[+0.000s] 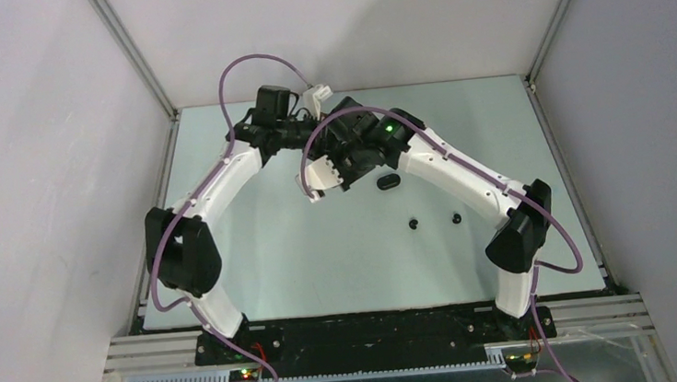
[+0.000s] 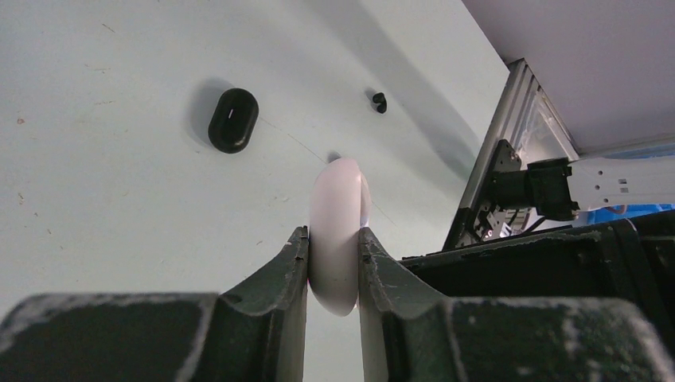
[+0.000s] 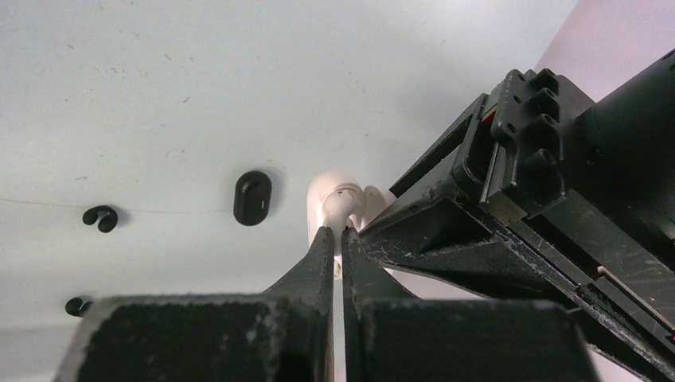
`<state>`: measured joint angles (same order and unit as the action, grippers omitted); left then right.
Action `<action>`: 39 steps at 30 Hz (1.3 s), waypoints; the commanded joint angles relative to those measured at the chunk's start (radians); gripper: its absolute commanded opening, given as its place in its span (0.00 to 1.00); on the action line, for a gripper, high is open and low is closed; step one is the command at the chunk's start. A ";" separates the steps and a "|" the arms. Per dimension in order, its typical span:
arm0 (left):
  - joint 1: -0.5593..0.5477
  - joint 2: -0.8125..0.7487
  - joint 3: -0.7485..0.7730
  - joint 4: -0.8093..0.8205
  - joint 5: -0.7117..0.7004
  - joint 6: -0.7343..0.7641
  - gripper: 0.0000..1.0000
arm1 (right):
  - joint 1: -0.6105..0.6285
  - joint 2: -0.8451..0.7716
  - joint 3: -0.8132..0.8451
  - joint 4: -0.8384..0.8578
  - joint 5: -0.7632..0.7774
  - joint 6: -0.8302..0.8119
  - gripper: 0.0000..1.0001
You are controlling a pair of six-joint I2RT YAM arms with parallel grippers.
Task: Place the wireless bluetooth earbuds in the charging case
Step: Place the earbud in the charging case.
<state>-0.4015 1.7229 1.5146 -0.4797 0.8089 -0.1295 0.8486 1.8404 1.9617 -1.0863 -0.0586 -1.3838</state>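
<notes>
Starting from the buds, you had one black earbud (image 1: 414, 224) and a second black earbud (image 1: 456, 218) lying loose on the table (image 1: 278, 279), near each other and just nearer the arm bases than the black case (image 1: 389, 182). Your left gripper (image 2: 333, 235) was clamped on the white case (image 2: 338, 191), holding it on edge above the surface. Your right gripper (image 3: 336, 231) had its fingers pressed together, tips right at a small white piece (image 3: 341, 199) against that case. It may have been a white earbud, but the crowded wrist view left that unclear. The table was a pale, faintly greenish sheet, lightly scuffed and speckled. Plain pale walls (image 1: 25, 135) closed it in, aluminium rails (image 1: 133, 52) ran up the far corners, and a black plate (image 1: 375, 331) carried both arm bases at the near edge.
</notes>
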 commanded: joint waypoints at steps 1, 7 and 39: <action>0.005 -0.009 0.044 0.018 0.094 -0.039 0.00 | -0.003 -0.021 0.003 0.022 0.059 0.019 0.00; 0.006 0.008 0.053 0.022 0.106 -0.053 0.00 | -0.006 -0.023 0.005 0.021 0.100 0.043 0.00; 0.025 0.063 0.071 0.056 0.168 -0.122 0.00 | -0.012 -0.079 -0.057 0.101 0.162 0.022 0.00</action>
<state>-0.3866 1.7798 1.5417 -0.4271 0.8757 -0.2016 0.8474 1.8362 1.9488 -1.0637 0.0193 -1.3537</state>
